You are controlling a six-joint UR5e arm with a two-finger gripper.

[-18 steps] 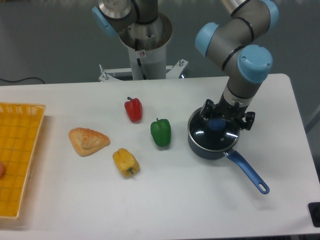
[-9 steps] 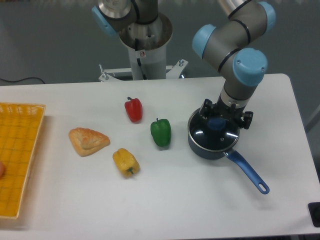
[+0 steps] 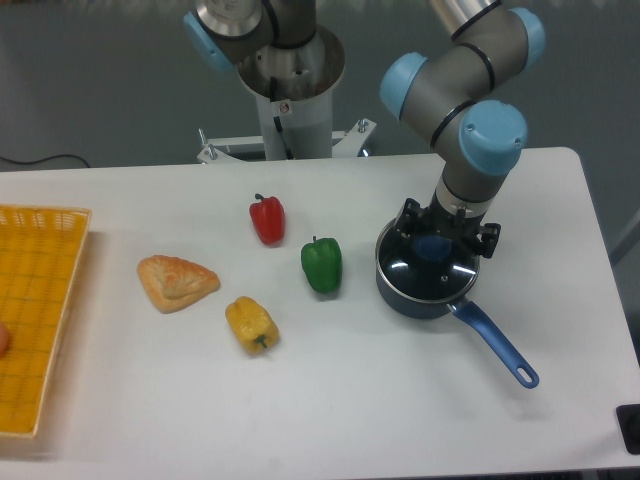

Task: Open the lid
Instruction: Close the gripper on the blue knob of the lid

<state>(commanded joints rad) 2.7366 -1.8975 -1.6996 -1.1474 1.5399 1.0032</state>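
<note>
**Claw low over the lidded saucepan on a white counter**

The counter [image 3: 330, 400] is a white tabletop with rounded corners, set before a dull grey-green wall. At its far edge stands the arm's metal base column [image 3: 290, 100] on a bolted plate, with a black cable trailing off along the left rear. A woven yellow basket [image 3: 35, 310] sits at the left edge, partly cut off by the frame. Spread across the middle are a red bell pepper [image 3: 267, 219], a green bell pepper [image 3: 322, 264], a yellow bell pepper [image 3: 251, 324] and a triangular pastry [image 3: 176, 282], all apart from one another. A small dark object shows at the lower right corner; what it is cannot be told.

The dark blue saucepan [image 3: 425, 285] stands right of the green pepper, its long blue handle [image 3: 497, 347] pointing toward the near right corner. The lid [image 3: 425, 272] lies flat on the pan, closed, its glass showing pale reflections and its blue knob [image 3: 434, 247] sitting toward the pan's far side.

The claw [image 3: 437, 240] hangs straight down from the grey and blue arm, directly above the lid, with its black finger blocks on either side of the knob. The knob shows between them. The fingers are spread open and not closed on the knob, so the claw has no grip on it.
</note>
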